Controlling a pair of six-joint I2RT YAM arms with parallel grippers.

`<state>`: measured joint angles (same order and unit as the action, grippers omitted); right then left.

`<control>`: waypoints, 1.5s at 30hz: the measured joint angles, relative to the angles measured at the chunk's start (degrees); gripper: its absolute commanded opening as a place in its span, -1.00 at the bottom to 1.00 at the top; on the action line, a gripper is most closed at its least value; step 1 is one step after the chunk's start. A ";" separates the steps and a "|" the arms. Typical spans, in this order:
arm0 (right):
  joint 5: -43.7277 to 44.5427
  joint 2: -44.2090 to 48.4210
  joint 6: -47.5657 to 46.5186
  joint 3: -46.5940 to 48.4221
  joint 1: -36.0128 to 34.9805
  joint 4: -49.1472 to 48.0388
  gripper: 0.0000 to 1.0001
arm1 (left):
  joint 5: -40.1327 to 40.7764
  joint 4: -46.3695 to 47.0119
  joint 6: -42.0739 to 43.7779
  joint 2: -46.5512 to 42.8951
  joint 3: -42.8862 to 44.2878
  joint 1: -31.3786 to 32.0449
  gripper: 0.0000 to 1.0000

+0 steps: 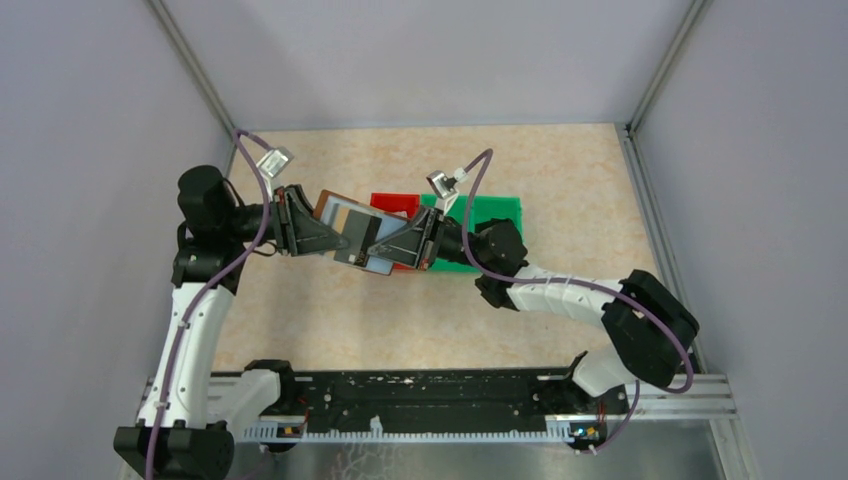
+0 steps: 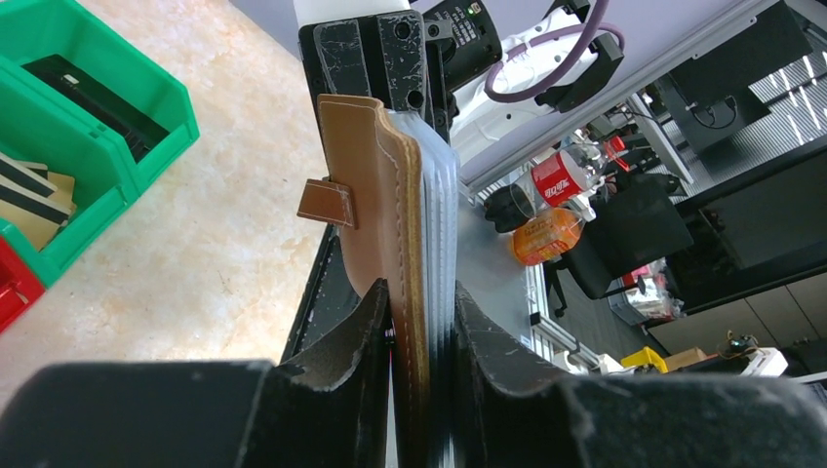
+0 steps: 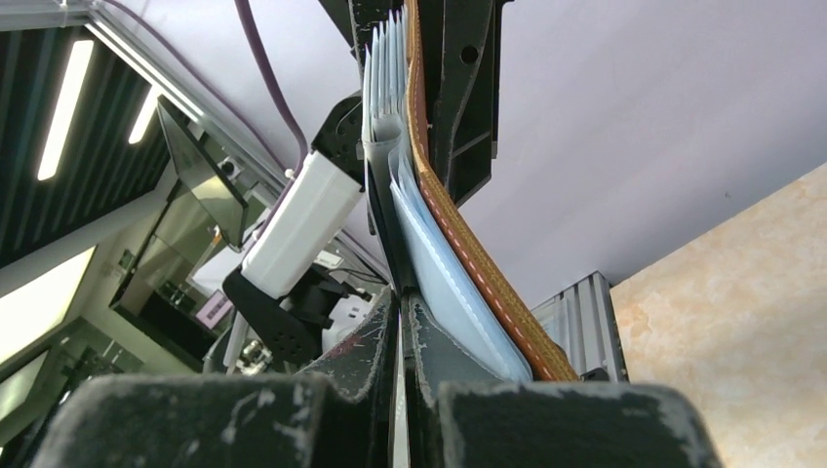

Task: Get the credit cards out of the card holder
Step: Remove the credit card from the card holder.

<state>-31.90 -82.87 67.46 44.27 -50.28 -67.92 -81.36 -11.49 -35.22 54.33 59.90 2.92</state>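
The brown card holder [image 1: 333,209] hangs open in the air over the bins, held between both arms. My left gripper [image 1: 340,243] is shut on its brown cover and clear pocket leaves [image 2: 441,195]; the snap tab [image 2: 328,203] sticks out to the left. In the left wrist view the gripper [image 2: 421,297] clamps the card holder [image 2: 366,166] edge-on. My right gripper [image 3: 400,297] is shut on a thin dark credit card [image 3: 383,229] standing edge-on beside the pale blue pockets [image 3: 439,263] and the brown cover [image 3: 466,244]. From above, that grey card [image 1: 352,243] meets the right gripper [image 1: 375,250].
A red bin [image 1: 395,203] and a green bin [image 1: 497,214] stand on the table under the card holder. In the left wrist view the green bin [image 2: 146,93] holds flat dark and tan cards [image 2: 29,195]. Grey walls close in both sides.
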 measured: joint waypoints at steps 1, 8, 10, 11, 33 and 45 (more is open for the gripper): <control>0.00 0.22 -0.24 -0.02 0.00 0.31 -1.00 | 0.02 0.09 -0.04 -0.11 0.00 0.00 -0.73; -0.31 0.28 -0.55 0.33 -0.26 0.83 -0.25 | 0.33 0.59 0.35 -0.79 -0.11 -0.04 -1.00; -0.85 0.00 -0.33 1.22 -0.35 0.61 -0.21 | 0.83 0.61 0.61 -1.18 -0.15 -0.09 -1.00; -1.14 -0.28 -0.22 1.75 -0.37 0.33 -0.21 | 1.01 0.66 0.83 -1.36 -0.15 -0.09 -1.00; -6.01 5.70 0.72 -3.32 5.55 3.67 -1.00 | 2.34 -4.13 5.90 -1.18 0.42 0.00 -1.00; -11.32 26.34 -8.72 -9.86 25.46 34.23 -1.00 | 2.23 -3.96 5.73 -1.07 1.60 0.00 -1.00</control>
<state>-43.22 -56.53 58.74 34.41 -24.82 -33.69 -79.13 -15.44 -29.50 53.25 61.49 2.92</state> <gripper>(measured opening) 0.005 0.284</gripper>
